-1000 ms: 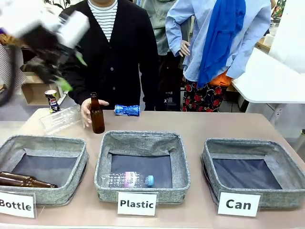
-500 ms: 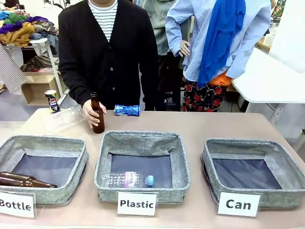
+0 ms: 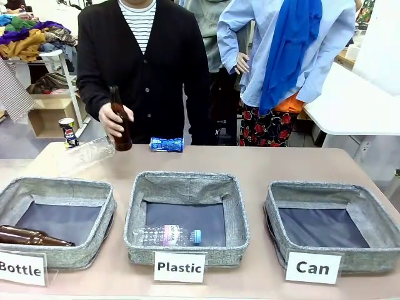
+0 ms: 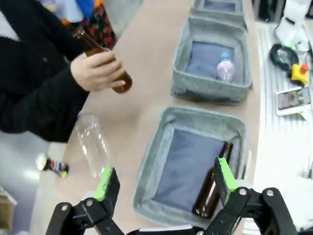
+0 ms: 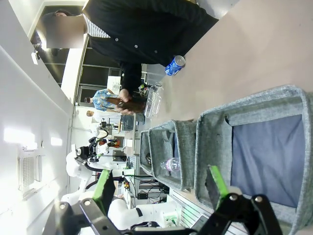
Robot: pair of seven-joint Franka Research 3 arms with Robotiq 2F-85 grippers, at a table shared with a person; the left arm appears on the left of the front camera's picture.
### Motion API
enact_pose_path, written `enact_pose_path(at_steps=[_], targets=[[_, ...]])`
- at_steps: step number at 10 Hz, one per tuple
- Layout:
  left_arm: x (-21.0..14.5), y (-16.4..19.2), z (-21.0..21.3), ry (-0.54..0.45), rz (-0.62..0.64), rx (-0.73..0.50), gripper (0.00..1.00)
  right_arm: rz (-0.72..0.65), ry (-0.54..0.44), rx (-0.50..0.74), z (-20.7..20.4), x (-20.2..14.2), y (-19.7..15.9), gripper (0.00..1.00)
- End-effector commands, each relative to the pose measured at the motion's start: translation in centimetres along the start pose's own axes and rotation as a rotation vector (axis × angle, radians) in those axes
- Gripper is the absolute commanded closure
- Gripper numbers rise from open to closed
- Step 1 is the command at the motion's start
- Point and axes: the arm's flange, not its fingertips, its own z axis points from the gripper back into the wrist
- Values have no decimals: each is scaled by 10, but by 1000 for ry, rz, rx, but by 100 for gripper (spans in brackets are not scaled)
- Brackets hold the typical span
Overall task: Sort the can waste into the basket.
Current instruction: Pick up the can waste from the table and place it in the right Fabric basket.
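On the left, the "Bottle" bin (image 3: 103, 190) holds a brown bottle (image 3: 31, 237) lying on its dark lining. The left claw (image 4: 166, 181) hangs above this bin, released, with its green pads spread wide apart.

Behind the bin, near the far left corner of the surface (image 3: 269, 164), stands the dark can (image 3: 68, 132). A clear plastic bottle (image 3: 84, 156) lies on its side just beside it. To the right, the person's hand (image 3: 110, 122) grips a second brown bottle (image 3: 124, 141). It is lifted off the surface and tilted, neck upward.

Right of the hand, the blue can (image 3: 167, 144) lies on its side at the far edge of the surface, in front of the person. Both cans are well apart from the basket.

In the middle sits the "Plastic" bin (image 3: 187, 181). A capped plastic bottle (image 3: 167, 235) lies inside it near the front wall.

At the right stands the basket (image 3: 294, 190), its dark lining showing, with a white card (image 3: 313, 267) reading "Can" against its front. The right claw (image 5: 159, 186) hovers well above and away from this basket, released, its pads standing wide.
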Motion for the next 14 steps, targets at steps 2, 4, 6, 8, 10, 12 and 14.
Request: enact_pose_path(at_steps=[2, 4, 6, 8, 10, 12, 14], targets=[[2, 30, -8, -123, -70, -79, 0, -18, 5, 1, 1, 0, 4, 0], [11, -29, 75, -65, 2, 61, 0, -18, 5, 1, 1, 0, 4, 0], [11, -87, 138, -63, 66, 202, 0, -18, 5, 1, 1, 0, 4, 0], [-5, -113, 146, -92, 85, 247, 0, -18, 5, 1, 1, 0, 4, 0], [-22, -115, 135, -108, 111, 233, 0, -18, 5, 1, 1, 0, 4, 0], [-25, -114, 135, -107, 115, 224, 0, -18, 5, 1, 1, 0, 4, 0], [-21, -113, 136, -103, 108, 230, 0, -18, 5, 1, 1, 0, 4, 0]])
